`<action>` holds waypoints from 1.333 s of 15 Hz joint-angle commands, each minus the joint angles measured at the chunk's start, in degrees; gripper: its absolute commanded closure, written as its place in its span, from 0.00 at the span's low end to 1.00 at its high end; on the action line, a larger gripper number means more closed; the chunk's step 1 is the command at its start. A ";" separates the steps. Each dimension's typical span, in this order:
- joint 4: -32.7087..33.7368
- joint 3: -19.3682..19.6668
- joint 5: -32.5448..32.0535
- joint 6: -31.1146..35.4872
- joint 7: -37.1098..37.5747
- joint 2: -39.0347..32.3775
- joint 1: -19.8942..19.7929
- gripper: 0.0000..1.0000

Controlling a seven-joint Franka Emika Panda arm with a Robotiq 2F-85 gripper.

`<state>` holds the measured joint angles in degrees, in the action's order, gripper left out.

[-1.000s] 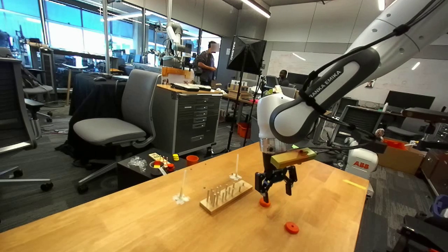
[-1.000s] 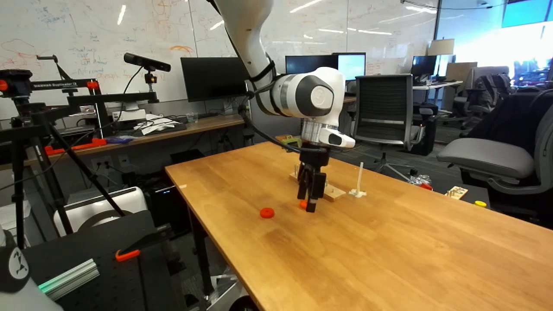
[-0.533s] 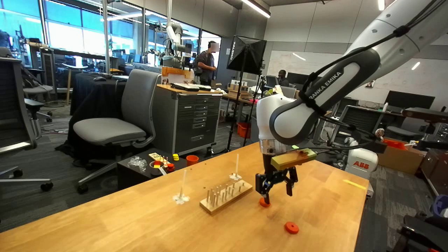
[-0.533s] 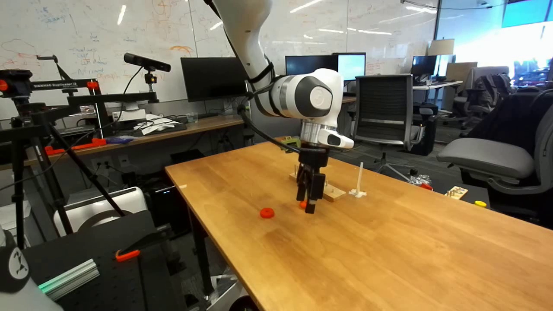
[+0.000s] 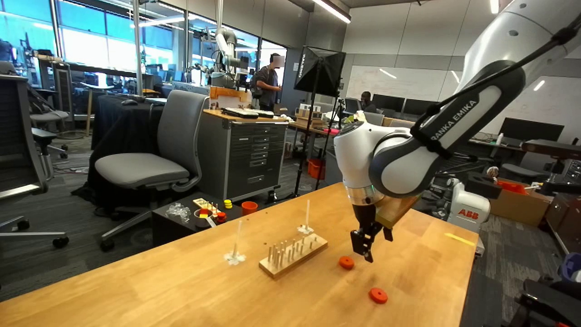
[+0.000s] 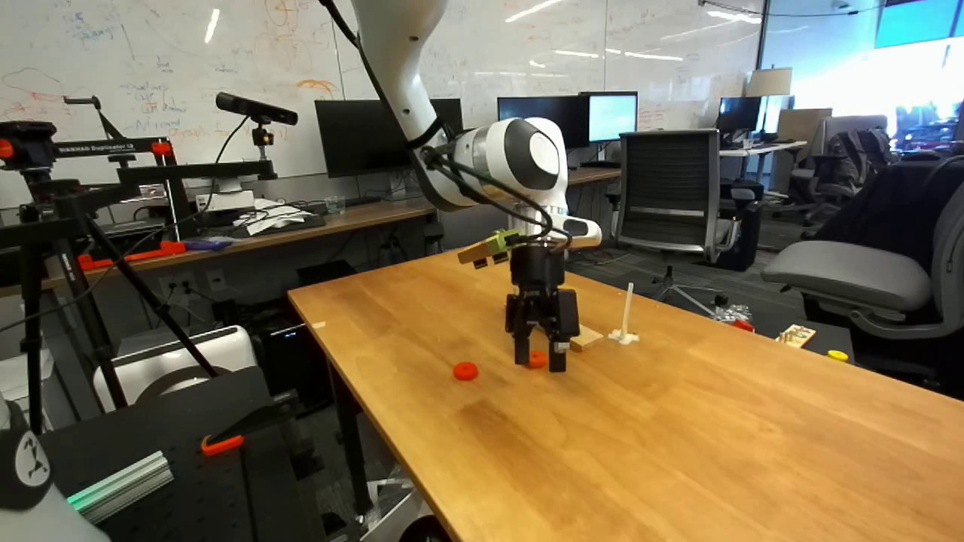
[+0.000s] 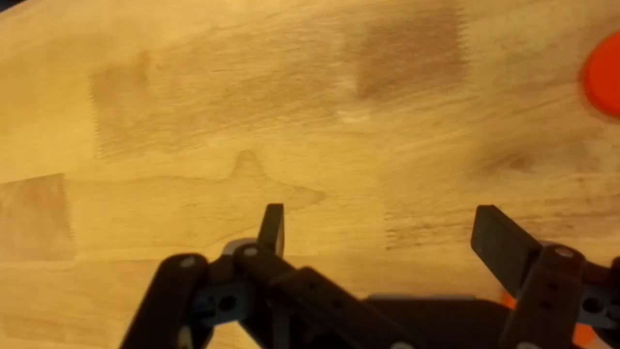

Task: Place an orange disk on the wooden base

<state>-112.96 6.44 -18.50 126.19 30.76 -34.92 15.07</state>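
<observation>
Two orange disks lie flat on the wooden tabletop. The disk closer to the base [image 5: 346, 262] is fully visible in an exterior view; in an exterior view it [image 6: 537, 360] shows behind and between my fingertips. The other disk [image 5: 378, 295] also appears in an exterior view [image 6: 465, 370]. My gripper [image 5: 379, 249] is open and empty above the table, beside the closer disk; its fingers are wide apart in the wrist view [image 7: 380, 213]. There one disk [image 7: 605, 75] is cut by the right edge, and orange shows behind the right finger. The pegged wooden base [image 5: 276, 270] is partly hidden in an exterior view [image 6: 586, 338].
Two thin white upright sticks [image 5: 238, 238] [image 5: 307, 217] stand on the table beyond the base. A low black stand [image 5: 174, 227] beside the table holds several small items, including an orange cup [image 5: 249, 208]. Chairs stand around the table.
My wrist has turned and my gripper has shifted, uncovering the disk closer to the base that a finger overlapped before. The other disk and the base have stayed in place.
</observation>
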 commanded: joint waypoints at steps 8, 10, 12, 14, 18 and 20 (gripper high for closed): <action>-3.57 -0.48 -5.49 -1.99 -1.08 4.03 0.27 0.00; -3.59 -0.48 -5.50 -1.99 -1.11 4.03 0.27 0.00; -3.52 -1.05 -5.60 -1.05 -2.85 3.72 0.02 0.00; -4.19 -1.83 -7.66 1.06 -6.10 3.31 0.36 0.00; -4.58 -3.02 -11.87 4.98 -12.44 2.03 0.79 0.00; -4.63 -3.09 -13.83 6.39 -14.26 1.37 1.11 0.00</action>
<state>-117.13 3.68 -29.24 130.37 19.92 -33.36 16.03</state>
